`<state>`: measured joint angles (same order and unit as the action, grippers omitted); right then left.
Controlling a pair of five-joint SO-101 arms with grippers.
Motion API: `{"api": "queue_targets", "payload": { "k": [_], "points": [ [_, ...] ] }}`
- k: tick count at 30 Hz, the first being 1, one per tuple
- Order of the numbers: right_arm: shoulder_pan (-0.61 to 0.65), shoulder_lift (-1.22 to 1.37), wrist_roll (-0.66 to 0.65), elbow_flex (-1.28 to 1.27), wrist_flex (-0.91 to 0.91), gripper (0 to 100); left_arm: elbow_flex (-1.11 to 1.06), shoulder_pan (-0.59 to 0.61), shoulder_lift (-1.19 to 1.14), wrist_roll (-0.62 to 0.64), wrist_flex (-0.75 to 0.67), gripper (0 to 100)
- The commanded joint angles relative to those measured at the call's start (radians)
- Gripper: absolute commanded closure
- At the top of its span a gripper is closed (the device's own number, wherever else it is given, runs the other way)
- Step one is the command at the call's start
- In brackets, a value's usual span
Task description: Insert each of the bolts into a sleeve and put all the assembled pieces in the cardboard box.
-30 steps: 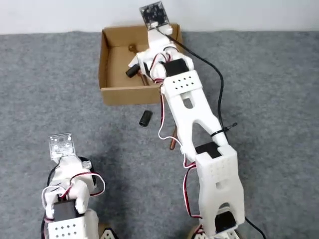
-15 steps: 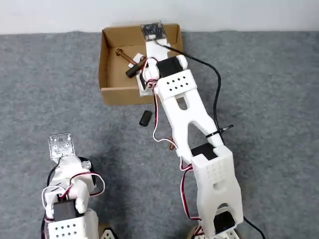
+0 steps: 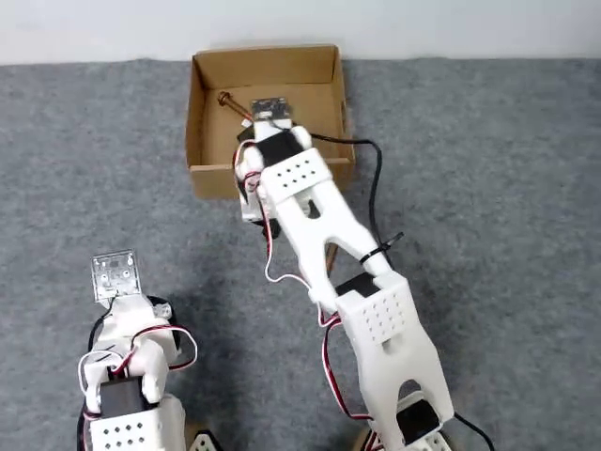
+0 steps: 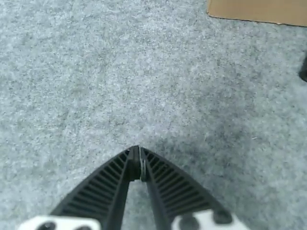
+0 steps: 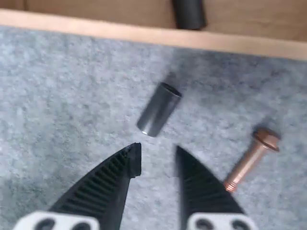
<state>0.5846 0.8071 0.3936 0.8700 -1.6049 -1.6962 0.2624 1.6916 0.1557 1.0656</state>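
Note:
A black sleeve (image 5: 158, 110) lies on the grey carpet just ahead of my right gripper (image 5: 157, 157), which is open and holds nothing. A copper bolt (image 5: 249, 160) lies loose beside it. Beyond them runs the front wall of the cardboard box (image 5: 144, 36), with another black sleeve (image 5: 188, 13) inside. In the high view the right arm (image 3: 310, 202) reaches to the box (image 3: 199, 113), where a bolt (image 3: 228, 100) pokes out from behind the arm. My left gripper (image 4: 139, 155) is shut and empty over bare carpet.
The left arm (image 3: 127, 366) sits folded at the near left of the table. A corner of the box (image 4: 259, 9) shows in the left wrist view, far from that gripper. Grey carpet lies open to the left and right of the box.
The right arm has drawn back from over the box to the carpet in front of it. The bolt and sleeve it was over stay in the box. The left arm has not moved.

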Motion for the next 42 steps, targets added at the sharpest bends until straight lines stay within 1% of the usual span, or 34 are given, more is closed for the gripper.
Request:
{"api": "queue_targets", "payload": {
  "k": [1,7,13,20,26,33,34,36,37,38,40,42],
  "points": [
    [0.019,-0.012,0.011,0.048,0.056,81.8,0.005,0.005,0.005,0.009,-0.025,100],
    [0.018,0.018,-0.008,0.046,0.148,87.6,0.005,0.005,0.005,0.009,-0.023,100],
    [0.015,0.093,-0.017,0.048,0.162,87.6,0.005,0.005,0.005,0.009,-0.023,100],
    [-0.039,0.154,-0.020,0.048,0.199,87.9,0.005,0.006,0.005,0.009,-0.023,100],
    [-0.039,0.166,-0.015,0.048,0.143,87.9,0.005,0.006,0.005,0.009,-0.023,100],
    [-0.039,0.177,-0.015,0.048,0.151,88.6,0.005,0.006,0.005,0.009,-0.023,100],
    [-0.039,0.177,-0.015,0.048,0.151,90.4,0.005,0.006,0.005,0.009,-0.023,100],
    [-0.039,0.173,-0.018,0.048,0.145,98.7,0.005,0.006,0.005,0.009,-0.023,100],
    [-0.039,0.166,-0.020,0.048,0.140,99.5,0.005,0.006,0.005,0.009,-0.023,100],
    [-0.041,0.163,-0.020,0.049,0.127,97.6,0.005,0.006,0.005,0.009,-0.023,100],
    [-0.041,0.147,-0.018,0.080,0.084,99.3,0.005,0.006,0.005,0.009,-0.023,100],
    [-0.039,0.127,-0.018,0.123,0.030,98.9,0.005,0.006,0.005,0.009,-0.023,100]
  ]
}}
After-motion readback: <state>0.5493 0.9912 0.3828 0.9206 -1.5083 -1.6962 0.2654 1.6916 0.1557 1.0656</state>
